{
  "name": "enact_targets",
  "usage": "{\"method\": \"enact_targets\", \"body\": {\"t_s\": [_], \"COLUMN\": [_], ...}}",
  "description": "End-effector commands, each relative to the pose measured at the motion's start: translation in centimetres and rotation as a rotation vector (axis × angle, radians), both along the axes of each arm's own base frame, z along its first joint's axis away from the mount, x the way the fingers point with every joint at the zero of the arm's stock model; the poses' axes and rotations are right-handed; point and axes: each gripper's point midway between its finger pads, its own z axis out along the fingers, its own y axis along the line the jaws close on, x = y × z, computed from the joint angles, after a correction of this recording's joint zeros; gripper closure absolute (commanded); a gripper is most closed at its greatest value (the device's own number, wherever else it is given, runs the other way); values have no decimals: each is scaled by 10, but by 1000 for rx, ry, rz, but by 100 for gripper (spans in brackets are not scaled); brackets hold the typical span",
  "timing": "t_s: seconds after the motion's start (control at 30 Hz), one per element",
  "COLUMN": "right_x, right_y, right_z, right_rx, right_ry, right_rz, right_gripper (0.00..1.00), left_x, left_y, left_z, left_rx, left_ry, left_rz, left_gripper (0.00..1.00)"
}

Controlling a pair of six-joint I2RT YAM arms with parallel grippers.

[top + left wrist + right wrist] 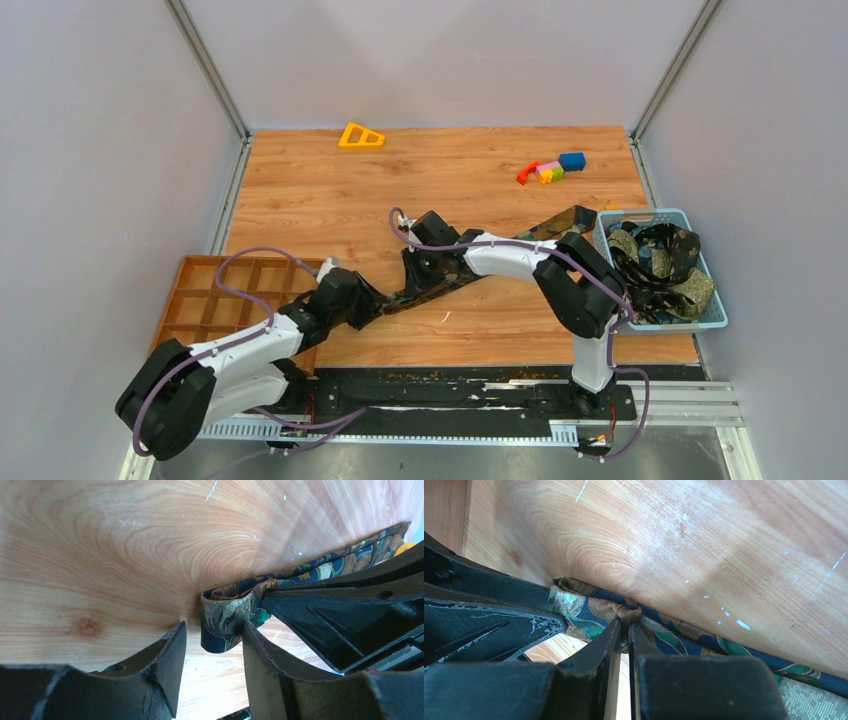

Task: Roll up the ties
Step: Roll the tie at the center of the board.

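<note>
One tie [540, 228] lies diagonally on the wooden table, its wide end near the basket. Its narrow end is folded into a small loop [227, 615]. My left gripper [375, 300] is open in the left wrist view [212, 637]. The loop sits between its fingertips and touches the right finger [255, 640]. My right gripper [425, 272] is just beyond the loop. In the right wrist view [625, 627] it is shut on a pinch of the tie [664, 635]. More ties [655, 262] lie piled in the basket.
A blue basket [640, 214] stands at the right edge. A wooden compartment tray [205, 295] lies at the near left, under the left arm. A yellow triangle toy [361, 136] and small coloured blocks [552, 168] sit at the far side.
</note>
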Motion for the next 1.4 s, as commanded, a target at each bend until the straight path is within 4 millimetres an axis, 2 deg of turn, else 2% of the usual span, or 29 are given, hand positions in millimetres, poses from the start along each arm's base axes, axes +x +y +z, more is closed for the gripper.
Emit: {"method": "enact_targets", "body": {"t_s": [0.0, 0.23, 0.47, 0.57, 0.73, 0.87, 1.1, 1.27, 1.37], "right_x": [-4, -6, -7, -8, -6, -4, -1, -12, -20], "right_y": [-14, -15, -16, -16, -15, -12, -2, 12, 21], "right_z": [-28, -31, -33, -33, -28, -13, 30, 50, 55], "right_rx": [-71, -71, -72, -74, -72, -52, -20, -2, 8], "right_ry": [19, 24, 28, 30, 28, 15, -47, -76, -82], "right_rz": [-18, -18, -19, -19, -22, -28, -22, 5, 16], "right_gripper": [95, 95, 95, 95, 95, 88, 70, 68, 73], "left_x": [1, 1, 6, 8, 10, 10, 6, 2, 0], "left_y": [11, 19, 17, 15, 12, 15, 32, 49, 57], "left_z": [-10, -19, -26, -27, -24, -20, -7, 0, 7], "left_rx": [-5, 30, 38, 40, 72, 120, 249, 335, 367], "left_ry": [27, 36, 22, 10, -2, -17, -44, -56, -67], "left_rz": [96, 123, 122, 107, 59, 21, -28, -36, -33], "left_gripper": [48, 55, 64, 76, 100, 100, 100, 100, 100]}}
